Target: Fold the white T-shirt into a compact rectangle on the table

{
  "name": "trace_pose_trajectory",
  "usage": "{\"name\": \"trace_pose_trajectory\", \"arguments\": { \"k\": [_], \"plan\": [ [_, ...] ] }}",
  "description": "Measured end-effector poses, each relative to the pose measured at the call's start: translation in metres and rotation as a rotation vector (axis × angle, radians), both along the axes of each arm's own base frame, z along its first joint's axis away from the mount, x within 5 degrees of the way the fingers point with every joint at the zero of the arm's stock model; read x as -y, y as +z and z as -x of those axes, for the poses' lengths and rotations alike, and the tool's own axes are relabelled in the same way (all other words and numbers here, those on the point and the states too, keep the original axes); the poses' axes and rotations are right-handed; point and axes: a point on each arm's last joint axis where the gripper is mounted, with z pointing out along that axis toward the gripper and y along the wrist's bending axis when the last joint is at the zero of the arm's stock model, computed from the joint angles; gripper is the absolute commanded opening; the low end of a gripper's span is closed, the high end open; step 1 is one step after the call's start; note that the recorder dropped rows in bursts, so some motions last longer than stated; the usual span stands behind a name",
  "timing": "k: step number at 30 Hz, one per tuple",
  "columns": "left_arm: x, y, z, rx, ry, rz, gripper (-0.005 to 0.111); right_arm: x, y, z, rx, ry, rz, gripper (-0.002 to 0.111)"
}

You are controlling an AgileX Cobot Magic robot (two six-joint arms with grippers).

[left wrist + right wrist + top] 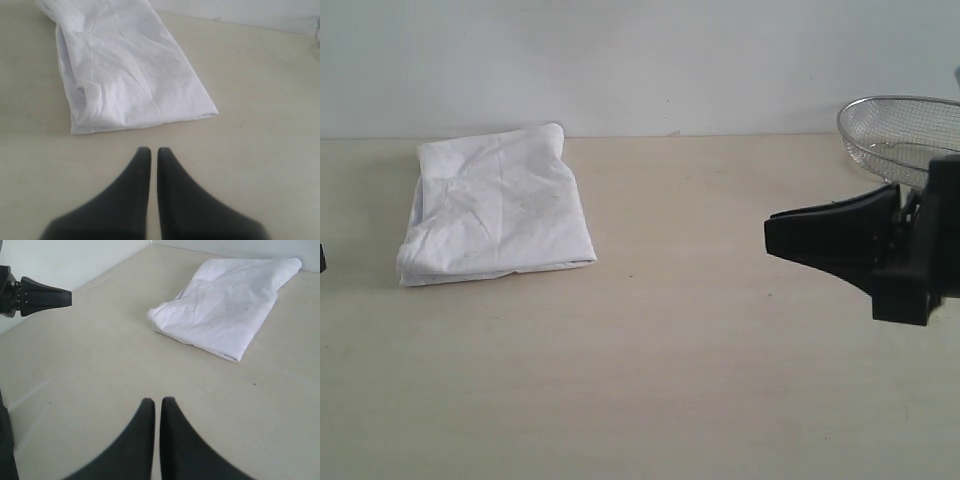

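Since the shirt (495, 205) lies folded in a rough rectangle at the far left of the surface (700, 380), I judge the folding done. My left gripper (154, 150) and right gripper (157, 401) sit pinched together, empty, clear of it. Next I'd only square its edges.
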Motion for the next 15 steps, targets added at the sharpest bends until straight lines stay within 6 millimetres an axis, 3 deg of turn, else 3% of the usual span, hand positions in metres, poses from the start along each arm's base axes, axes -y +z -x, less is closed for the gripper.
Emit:
{"name": "trace_pose_trajectory", "arguments": {
  "k": [4,8,12,15],
  "plan": [
    [0.000,0.000,0.000,0.000,0.000,0.000,0.005,0.002,0.008,0.005,0.043,-0.044,0.011,0.000],
    [0.000,0.000,0.000,0.000,0.000,0.000,0.005,0.011,0.026,0.017,0.085,-0.220,-0.023,0.000],
    [0.000,0.000,0.000,0.000,-0.001,-0.001,0.005,0.025,0.048,0.037,0.152,-0.437,-0.104,0.000],
    [0.000,0.000,0.000,0.000,-0.001,-0.001,0.005,0.030,0.063,0.061,0.270,-0.502,-0.114,0.000]
  ]
}}
